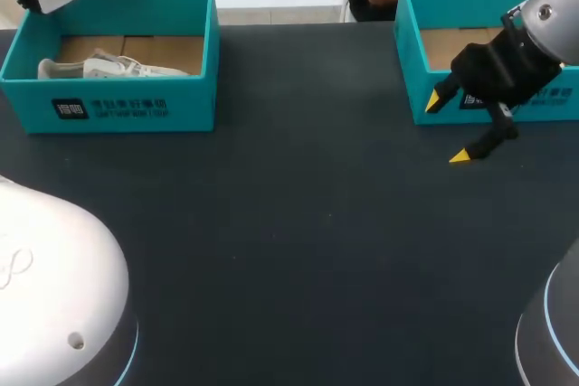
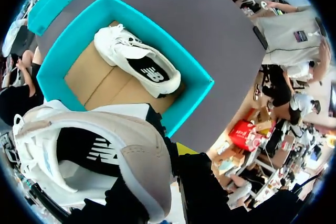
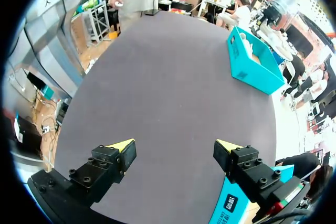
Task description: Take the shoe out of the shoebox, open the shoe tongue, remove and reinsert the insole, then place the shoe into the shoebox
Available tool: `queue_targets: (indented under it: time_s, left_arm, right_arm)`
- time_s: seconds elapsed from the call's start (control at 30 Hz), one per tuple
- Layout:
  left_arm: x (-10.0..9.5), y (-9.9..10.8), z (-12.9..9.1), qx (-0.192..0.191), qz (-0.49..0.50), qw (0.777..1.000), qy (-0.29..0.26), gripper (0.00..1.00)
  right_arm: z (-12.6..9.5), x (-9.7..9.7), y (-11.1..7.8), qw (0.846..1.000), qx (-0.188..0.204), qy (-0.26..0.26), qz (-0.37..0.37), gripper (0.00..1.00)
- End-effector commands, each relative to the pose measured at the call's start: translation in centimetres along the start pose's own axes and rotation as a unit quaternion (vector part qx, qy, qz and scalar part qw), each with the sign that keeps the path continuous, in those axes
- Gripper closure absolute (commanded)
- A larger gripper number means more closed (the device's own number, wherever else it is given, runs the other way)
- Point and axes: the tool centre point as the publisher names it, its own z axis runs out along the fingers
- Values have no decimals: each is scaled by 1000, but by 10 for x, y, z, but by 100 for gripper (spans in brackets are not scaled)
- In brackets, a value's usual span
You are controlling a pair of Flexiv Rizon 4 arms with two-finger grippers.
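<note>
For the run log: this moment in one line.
left gripper: shut on shoe, above left shoebox | right gripper: open, by right shoebox

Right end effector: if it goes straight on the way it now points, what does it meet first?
Probably the bare table: the open right end effector tilts down at it. The far shoebox lies beside that line, though depth is unclear.

Light is bright, soft and even, coming from overhead. In the head view the dark table (image 1: 298, 223) soaks it up, so shadows barely show, while the white left arm housing (image 1: 45, 287) up close is nearly blown out. The right wrist view has a pale sheen across the tabletop. In the left wrist view the shoe (image 2: 121, 150) right by the lens glows white, its opening stays dark, and the shoebox (image 2: 63, 48) edges bow.
</note>
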Motion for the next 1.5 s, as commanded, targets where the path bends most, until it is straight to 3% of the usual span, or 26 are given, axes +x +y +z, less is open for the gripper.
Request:
queue_targets:
  time_s: [0.03,0.47,0.77,1.17,1.5]
  left_arm:
    - [2,-2,-2,-131,401,907,-2,100]
    - [1,-5,0,-131,406,904,3,100]
    - [-9,-15,10,-122,376,918,3,100]
    - [-12,-8,7,-115,346,931,-18,100]
    - [-30,2,18,-132,317,939,-31,100]
  right_arm:
    - [1,-1,0,1000,1,1,0,0]
    - [1,-1,0,1000,1,1,0,0]
    - [1,-1,0,1000,1,1,0,0]
    - [1,-1,0,1000,1,1,0,0]
    - [1,-1,0,1000,1,1,0,0]
